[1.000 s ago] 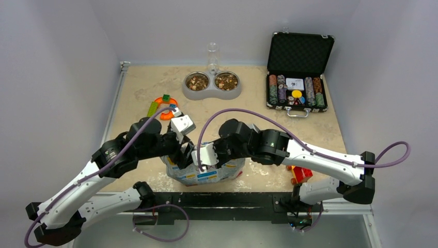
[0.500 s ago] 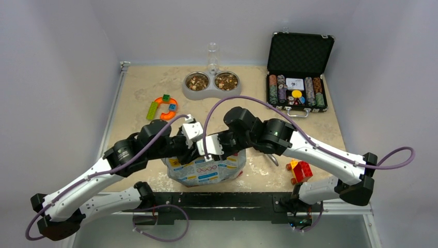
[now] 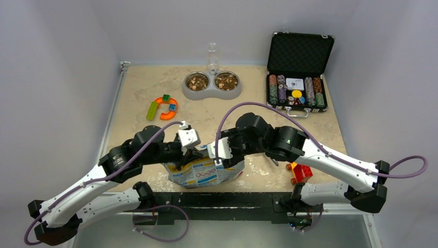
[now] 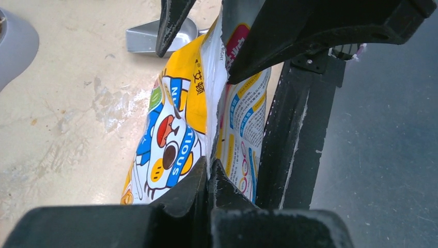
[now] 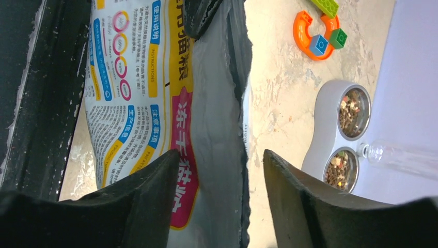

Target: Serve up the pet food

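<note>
The pet food (image 3: 198,81) fills both cups of the grey double bowl (image 3: 212,91) at the table's far side; it also shows in the right wrist view as pet food (image 5: 353,111). A printed foil bag (image 3: 204,173) stands at the near edge between the arms. My left gripper (image 4: 210,173) is shut on the bag's torn top edge, seen from above as left gripper (image 3: 187,156). My right gripper (image 5: 219,178) is open, its fingers (image 5: 150,196) straddling the bag's silver inner lip (image 5: 219,129) without pinching it. What is inside the bag is hidden.
An open black case of poker chips (image 3: 296,92) stands at the back right. An orange ring toy with blocks (image 3: 166,108) lies at the left. Red and yellow blocks (image 3: 300,171) sit under the right arm. A clear bottle (image 3: 212,56) rises behind the bowl. A metal scoop (image 4: 147,39) lies beside the bag.
The left gripper has closed on the bag's top edge. The right gripper has let go of the bag and opened. Both arms have shifted slightly to the right.
</note>
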